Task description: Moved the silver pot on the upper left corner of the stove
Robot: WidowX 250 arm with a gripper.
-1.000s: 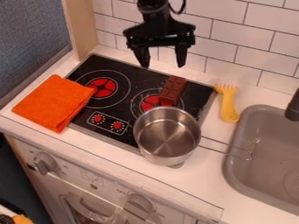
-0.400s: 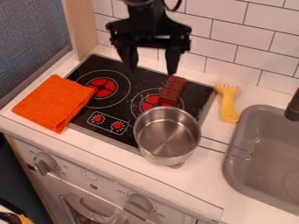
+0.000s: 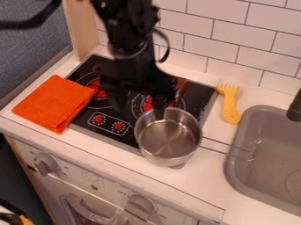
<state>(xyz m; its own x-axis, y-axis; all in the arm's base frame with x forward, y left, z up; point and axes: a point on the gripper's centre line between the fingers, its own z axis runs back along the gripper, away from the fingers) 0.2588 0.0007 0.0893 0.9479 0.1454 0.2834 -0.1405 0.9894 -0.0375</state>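
Claw (image 3: 139, 111) now nearer, silver pot (image 3: 169, 143) close beside one fingertip

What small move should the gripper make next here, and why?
Probably ease the gripper slightly down and toward the silver pot before closing: its fingers are apart, one overlapping the pot's far rim in view, the other over the stove, so the rim could end up between them.

White counter (image 3: 203, 176), stove (image 3: 201, 93), pot (image 3: 169, 138), cloth (image 3: 54, 103), yellow fork (image 3: 230, 105)

The pot (image 3: 168, 139) is at the front right of the stove (image 3: 201, 93), cloth (image 3: 54, 103) left, chocolate (image 3: 181, 85) behind, fork (image 3: 230, 107) and sink (image 3: 264, 171) right.
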